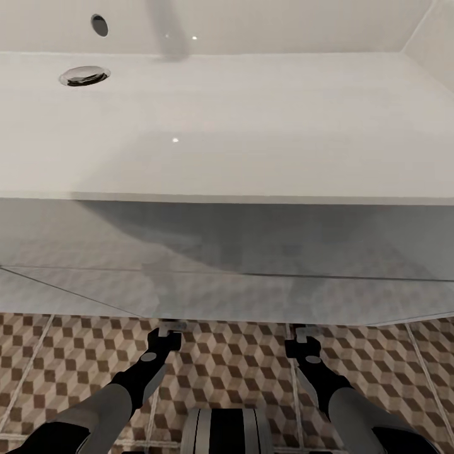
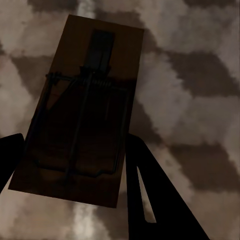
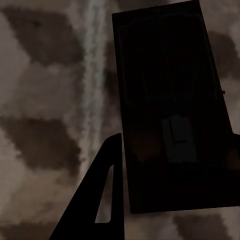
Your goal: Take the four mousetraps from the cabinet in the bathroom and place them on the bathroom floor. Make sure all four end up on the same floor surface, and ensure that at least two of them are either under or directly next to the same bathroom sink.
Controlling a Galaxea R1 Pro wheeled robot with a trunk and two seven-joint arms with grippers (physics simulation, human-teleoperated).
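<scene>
**A:** What's the room like from the head view?

**B:** A wide white sink (image 1: 252, 126) takes up the upper part, with a chrome drain (image 1: 84, 75) at its far left and a dark overflow hole (image 1: 99, 24) in the back wall above it. Below its front edge hangs the glossy white vanity (image 1: 227, 265), whose face mirrors the tile pattern faintly. Under that runs the floor (image 1: 239, 366), square tiles in a brown, beige and cream cube print with pale grout.

**A:** And the arms?

**B:** Both reach forward and down, the left claw (image 1: 170, 328) and right claw (image 1: 306, 333) at the vanity's lower edge, tips tucked beneath it.

**A:** Where are the mousetraps?

**B:** One per claw. In the left wrist view a trap (image 2: 82, 107) sits between the two dark fingers (image 2: 150, 190), wire spring and bar facing the camera, the tiles blurred behind it. In the right wrist view a second trap (image 3: 172, 110) lies in deep shadow beside one finger (image 3: 102, 195), to the right of a grout line.

**A:** Are they gripped?

**B:** The left claw looks clenched on its trap, fingers at both long edges. For the right claw, I cannot tell. Whether either trap touches the floor is also unclear.
</scene>
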